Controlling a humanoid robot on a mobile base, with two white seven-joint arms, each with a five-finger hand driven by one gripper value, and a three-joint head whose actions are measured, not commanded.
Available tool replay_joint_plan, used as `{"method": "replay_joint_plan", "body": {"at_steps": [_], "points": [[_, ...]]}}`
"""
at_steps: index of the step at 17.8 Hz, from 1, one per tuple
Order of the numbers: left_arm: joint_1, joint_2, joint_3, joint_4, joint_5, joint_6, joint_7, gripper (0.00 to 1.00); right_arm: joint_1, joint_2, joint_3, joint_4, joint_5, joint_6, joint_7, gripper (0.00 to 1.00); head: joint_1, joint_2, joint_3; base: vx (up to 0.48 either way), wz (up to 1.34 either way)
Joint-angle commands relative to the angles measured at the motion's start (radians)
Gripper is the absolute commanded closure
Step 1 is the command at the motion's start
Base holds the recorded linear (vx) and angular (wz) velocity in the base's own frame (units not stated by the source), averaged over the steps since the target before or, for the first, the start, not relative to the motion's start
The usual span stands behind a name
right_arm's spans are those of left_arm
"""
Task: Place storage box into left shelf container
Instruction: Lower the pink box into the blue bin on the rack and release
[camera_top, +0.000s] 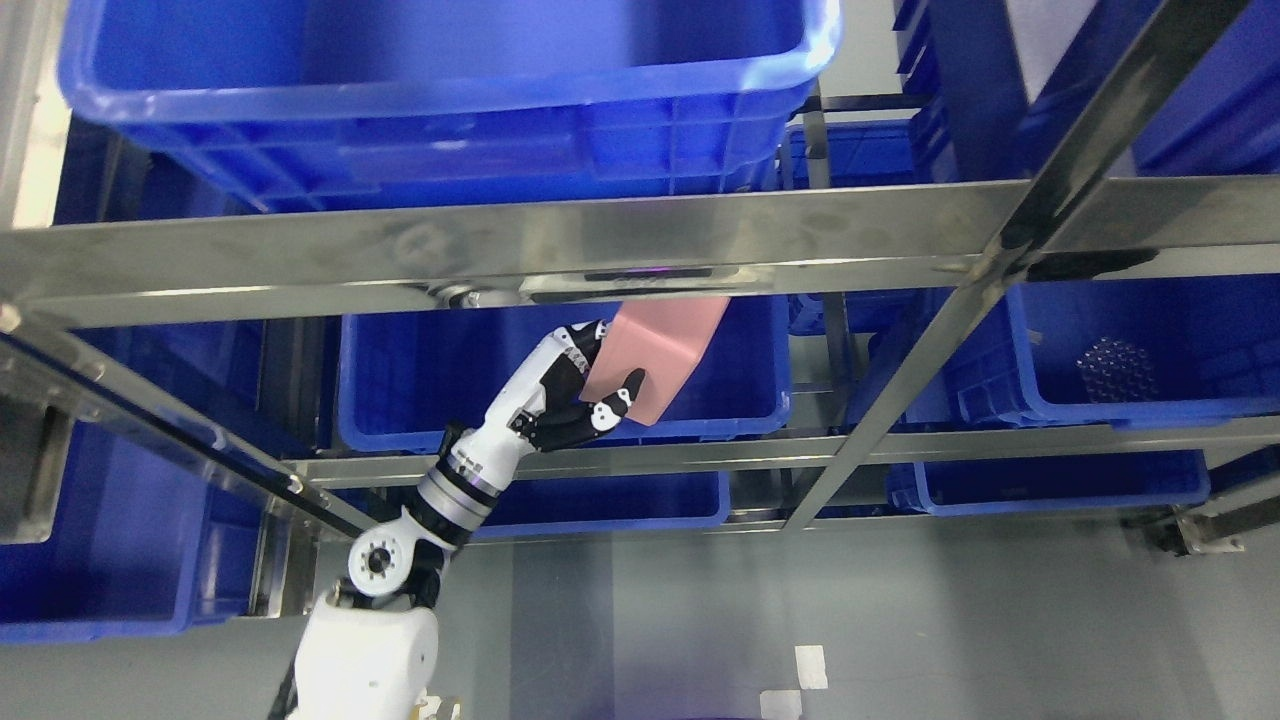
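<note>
The left hand (575, 395) reaches up from the lower left, fingers (612, 405) wrapped round the lower end of a pink storage box (665, 345), and it's held right over the open top of the blue shelf container (560, 375) on the middle level. The box is tilted, its upper end tucked behind the steel shelf rail (500, 255) that crosses the whole view, so the top edge is hidden. That rail sits close above the hand. A big blue bin (450, 90) rests on the level above. A slanted steel post (900, 390) cuts down to the right of the container, and beyond it another blue bin (1150, 350) holds a cluster of small dark objects (1115, 368), too small to make out. More blue bins line the bottom shelf (600, 500) and the far left (100, 560). The grey floor (800, 610) below carries a few white tape marks (808, 668).
</note>
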Motion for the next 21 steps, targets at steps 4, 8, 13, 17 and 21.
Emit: {"method": "replay_joint_plan", "body": {"at_steps": [4, 8, 13, 17, 21], "points": [[-0.278, 0.155, 0.208, 0.379, -0.472, -0.014, -0.028, 0.88, -0.003, -0.017, 0.000, -0.017, -0.021, -0.001, -0.001, 0.00, 0.0000, 0.000, 0.000, 0.035, -0.14], [-0.312, 0.154, 0.177, 0.382, -0.663, -0.028, -0.112, 0.85, -0.003, -0.017, 0.000, -0.017, -0.021, -0.001, -0.001, 0.00, 0.0000, 0.000, 0.000, 0.011, -0.03], [-0.340, 0.001, 0.282, 0.347, -0.642, -0.037, -0.021, 0.24, -0.005, -0.017, 0.000, -0.017, -0.021, 0.000, -0.001, 0.00, 0.0000, 0.000, 0.000, 0.000, 0.00], [-0.326, -0.002, 0.262, 0.310, -0.262, -0.102, 0.160, 0.20, -0.003, -0.017, 0.000, -0.017, -0.021, 0.000, -0.001, 0.00, 0.0000, 0.000, 0.000, 0.000, 0.00], [-0.197, -0.002, 0.146, 0.146, -0.058, -0.093, 0.346, 0.16, -0.003, -0.017, 0.000, -0.017, -0.021, 0.000, -0.001, 0.00, 0.0000, 0.000, 0.000, 0.000, 0.00]]}}
